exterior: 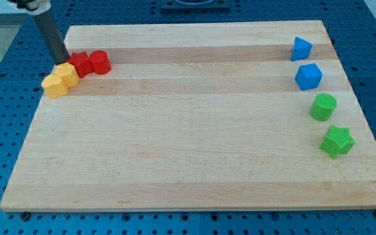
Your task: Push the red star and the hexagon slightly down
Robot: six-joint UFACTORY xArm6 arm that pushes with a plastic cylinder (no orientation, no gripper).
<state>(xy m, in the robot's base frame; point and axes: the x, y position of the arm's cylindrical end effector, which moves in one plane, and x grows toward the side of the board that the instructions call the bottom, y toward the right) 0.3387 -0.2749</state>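
Note:
The red star (80,64) lies near the board's top left. The yellow hexagon (67,74) touches its lower left side. A red cylinder (100,62) touches the star's right side. A second yellow block (55,85), rounded in shape, touches the hexagon's lower left. My tip (62,62) is at the upper left of this cluster, just above the hexagon and left of the red star, close to or touching both.
Along the view's right edge of the wooden board (194,143) stand a blue triangular block (301,48), a blue cube (309,76), a green cylinder (323,106) and a green star (337,141).

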